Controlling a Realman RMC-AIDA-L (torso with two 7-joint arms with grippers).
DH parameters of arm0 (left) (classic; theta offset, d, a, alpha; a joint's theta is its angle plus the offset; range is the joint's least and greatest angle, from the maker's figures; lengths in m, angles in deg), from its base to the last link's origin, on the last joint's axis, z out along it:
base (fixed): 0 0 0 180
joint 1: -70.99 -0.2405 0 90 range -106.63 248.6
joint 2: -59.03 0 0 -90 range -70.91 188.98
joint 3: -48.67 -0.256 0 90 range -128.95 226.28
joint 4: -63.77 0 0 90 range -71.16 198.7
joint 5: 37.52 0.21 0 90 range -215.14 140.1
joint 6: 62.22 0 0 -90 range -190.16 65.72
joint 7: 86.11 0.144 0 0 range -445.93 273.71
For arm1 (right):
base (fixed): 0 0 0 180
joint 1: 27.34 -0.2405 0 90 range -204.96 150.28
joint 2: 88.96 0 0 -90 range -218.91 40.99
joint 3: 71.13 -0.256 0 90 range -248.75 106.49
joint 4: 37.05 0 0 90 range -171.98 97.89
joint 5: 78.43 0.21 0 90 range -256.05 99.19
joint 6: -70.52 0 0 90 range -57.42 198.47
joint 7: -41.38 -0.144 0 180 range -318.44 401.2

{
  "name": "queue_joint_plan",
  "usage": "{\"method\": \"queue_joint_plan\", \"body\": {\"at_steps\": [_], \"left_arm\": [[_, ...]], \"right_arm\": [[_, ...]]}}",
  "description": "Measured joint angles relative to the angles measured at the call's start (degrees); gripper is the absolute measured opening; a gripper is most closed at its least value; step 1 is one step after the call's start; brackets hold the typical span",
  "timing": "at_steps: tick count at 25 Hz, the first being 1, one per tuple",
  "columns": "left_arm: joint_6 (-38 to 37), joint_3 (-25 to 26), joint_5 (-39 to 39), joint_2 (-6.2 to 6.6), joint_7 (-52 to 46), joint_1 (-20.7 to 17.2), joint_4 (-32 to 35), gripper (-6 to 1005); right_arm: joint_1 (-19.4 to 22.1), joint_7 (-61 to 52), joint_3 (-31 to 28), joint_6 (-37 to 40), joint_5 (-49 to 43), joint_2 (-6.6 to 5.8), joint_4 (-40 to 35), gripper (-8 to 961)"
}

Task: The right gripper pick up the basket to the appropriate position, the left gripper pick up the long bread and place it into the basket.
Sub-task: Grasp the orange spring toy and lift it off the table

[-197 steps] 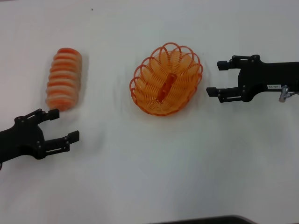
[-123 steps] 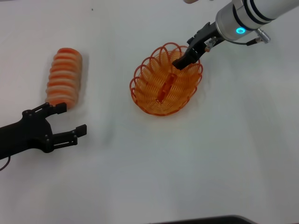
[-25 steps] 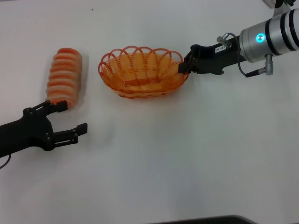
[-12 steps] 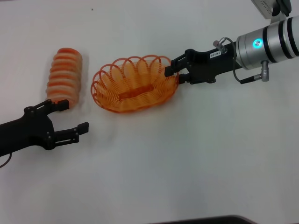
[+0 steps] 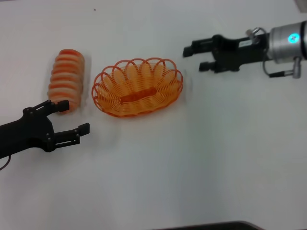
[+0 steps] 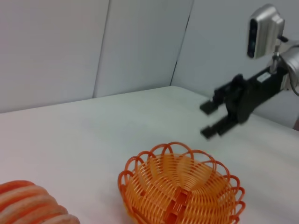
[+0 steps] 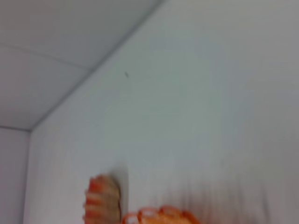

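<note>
The orange wire basket (image 5: 138, 87) rests on the white table, just right of the striped long bread (image 5: 65, 80). My right gripper (image 5: 194, 56) is open and empty, lifted off to the right of the basket's rim. My left gripper (image 5: 73, 117) is open and empty, just in front of the bread's near end. The left wrist view shows the basket (image 6: 181, 189), a bit of the bread (image 6: 28, 205) and the right gripper (image 6: 211, 120) beyond. The right wrist view shows the bread (image 7: 103, 198) and the basket's rim (image 7: 159, 215).
The white table (image 5: 192, 158) spreads wide in front of and right of the basket. A grey wall (image 6: 93, 42) stands behind the table. A dark edge (image 5: 206, 226) lies at the table's near side.
My right gripper has let go of the basket's rim and drawn back up and to the right. The basket has settled flat near the bread. The left arm has barely moved.
</note>
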Motion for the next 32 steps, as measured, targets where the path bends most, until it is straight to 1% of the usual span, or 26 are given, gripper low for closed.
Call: {"method": "queue_joint_plan", "body": {"at_steps": [2,3,7,9,11,12,13,14,15,16,17,18,21,26,32], "left_arm": [[-0.02,0.37,-0.01,-0.04,-0.01,-0.01,0.00,925],[-0.01,0.56,-0.01,-0.07,-0.02,-0.01,0.00,924],[-0.09,1.46,-0.13,-0.16,-0.13,0.02,-0.04,924],[-0.23,1.54,-0.15,-0.18,-0.39,0.04,-0.08,924],[-0.23,1.54,-0.15,-0.18,-0.39,0.04,-0.08,924],[-0.22,1.55,-0.17,-0.22,-0.54,0.13,-0.17,924],[-0.12,1.60,-0.17,-0.23,-0.57,0.20,-0.26,924],[-0.11,1.88,-0.18,-0.24,-0.67,0.27,-0.33,924],[-0.14,2.13,-0.19,-0.24,-0.77,0.29,-0.38,924],[-0.14,2.13,-0.19,-0.24,-0.77,0.29,-0.38,924],[-0.23,2.60,-0.19,-0.25,-0.92,0.33,-0.48,924],[-0.24,2.79,-0.19,-0.25,-1.08,0.33,-0.52,924],[-0.25,2.95,-0.15,-0.25,-1.55,0.35,-0.56,924],[0.09,2.98,0.20,-0.27,-1.74,0.35,-0.60,923],[0.55,2.99,-0.04,-0.25,-2.03,0.63,-0.80,923]], "right_arm": [[1.63,4.65,-1.80,0.58,2.86,-0.53,-2.62,776],[2.55,8.33,-2.89,1.50,5.45,-0.67,-4.03,775],[5.10,29.50,-5.12,7.82,16.37,-0.78,-6.12,773],[5.49,36.14,-4.94,9.48,16.87,-0.88,-6.11,772],[5.96,44.43,-4.50,10.62,14.84,-0.78,-6.00,770],[6.34,48.77,-4.36,11.09,13.76,-0.53,-5.93,770],[6.34,48.77,-4.36,11.09,13.76,-0.53,-5.93,769],[7.18,57.42,-4.27,11.99,12.15,0.33,-5.78,769],[8.72,67.76,-4.27,12.42,11.28,1.44,-5.54,768],[9.15,70.36,-4.26,12.45,11.24,1.71,-5.32,767],[9.15,70.36,-4.26,12.45,11.24,1.71,-5.32,767],[10.33,76.05,-4.24,12.35,10.96,1.82,-4.19,766],[11.40,77.90,-4.49,12.42,9.95,1.53,-3.70,764],[14.11,83.48,-4.56,12.08,9.28,1.50,-3.17,772],[14.45,87.61,-4.35,12.18,7.41,1.64,-1.09,816]]}}
